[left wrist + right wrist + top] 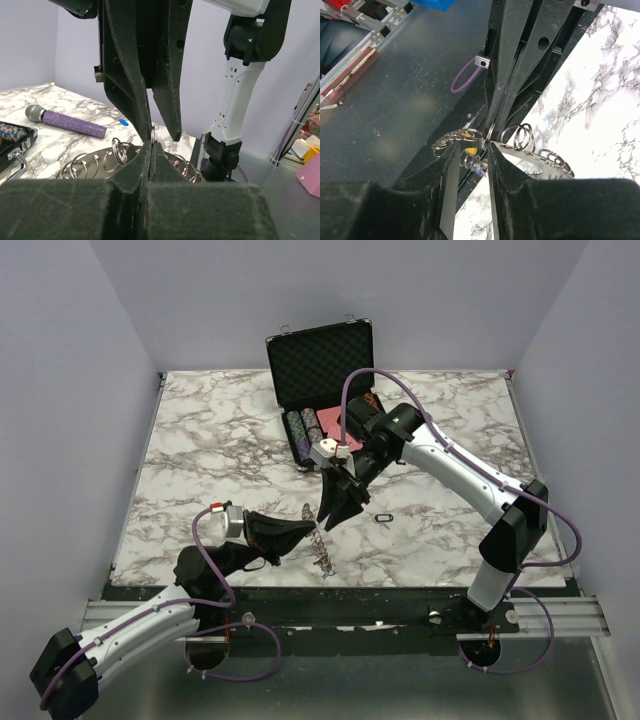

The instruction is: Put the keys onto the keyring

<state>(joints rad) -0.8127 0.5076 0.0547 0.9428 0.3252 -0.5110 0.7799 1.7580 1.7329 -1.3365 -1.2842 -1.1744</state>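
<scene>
Clamped keyring (317, 540) on edge with left gripper (303, 531), jaws fully shut on rim, near centre of table (200, 440). Kept right gripper (337, 520) about a quarter open, tips straddling small loop (490, 134) on rim; nothing visibly pinched. Spotted black key (384, 517) loose just right of keyring, blue key (123, 122) loose too. Glimpsed yellow head (468, 149) behind rim; couldn't tell if threaded. Judged task early: no key clearly on, at least two left.

A robotics lab cell: plain walls (60, 390) enclosing a marble-print table (200, 450) edged by aluminium rails (560, 613).
</scene>
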